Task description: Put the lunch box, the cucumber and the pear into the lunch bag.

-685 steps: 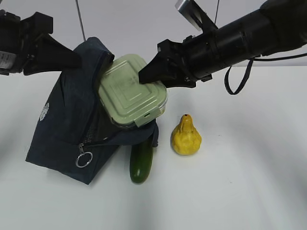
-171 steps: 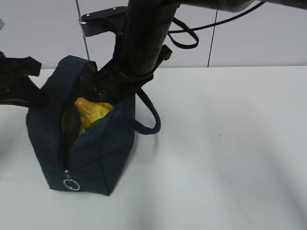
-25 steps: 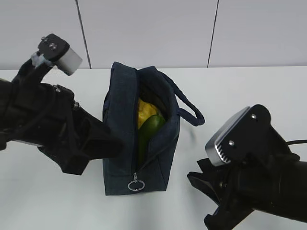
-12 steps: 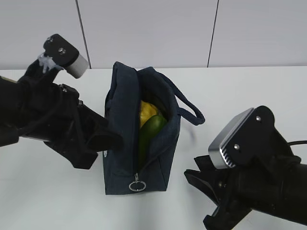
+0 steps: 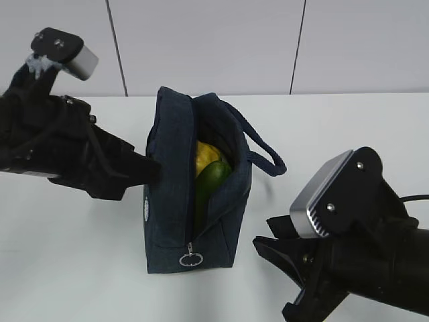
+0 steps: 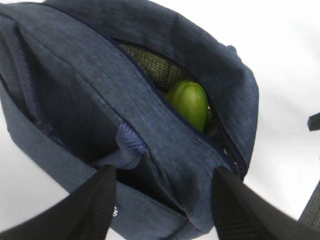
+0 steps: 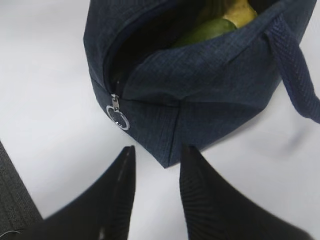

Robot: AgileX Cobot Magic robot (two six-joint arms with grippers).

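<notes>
L gripper [image 5: 144, 176] sits at the far left of the exterior view, tips just beside the left wall of the lunch bag [image 5: 167, 201]; can't tell if they touch. In the left wrist view its two dark fingers [image 6: 95, 205] are spread wide w/ nothing between them, hovering over the bag's navy side panel.

Lunch bag stands upright mid-table, zipper open along the top. Metal ring pull [image 5: 190, 259] hangs at the near end of the zip, low on the front face. Loop handle [image 5: 265, 151] droops off the bag's right side.

Inside the opening: cucumber [image 5: 209, 181] lies at a slant, one rounded end poking up toward the zip line; silvery mesh lining [image 6: 150, 62] shows just behind it in the left wrist view. Pear [image 5: 206, 153] is tucked behind and above the cucumber, only its yellow top showing. Lunch box not visible in any view, so can't tell where it is.

R gripper [image 5: 281, 258] is low at the right, near the bag's front right corner but apart from it. Right wrist view shows its fingers [image 7: 120, 195] parted to a moderate gap, empty, pointing at the bag's bottom corner, ring pull just up-left of them. White table [image 5: 348, 134] under everything.
</notes>
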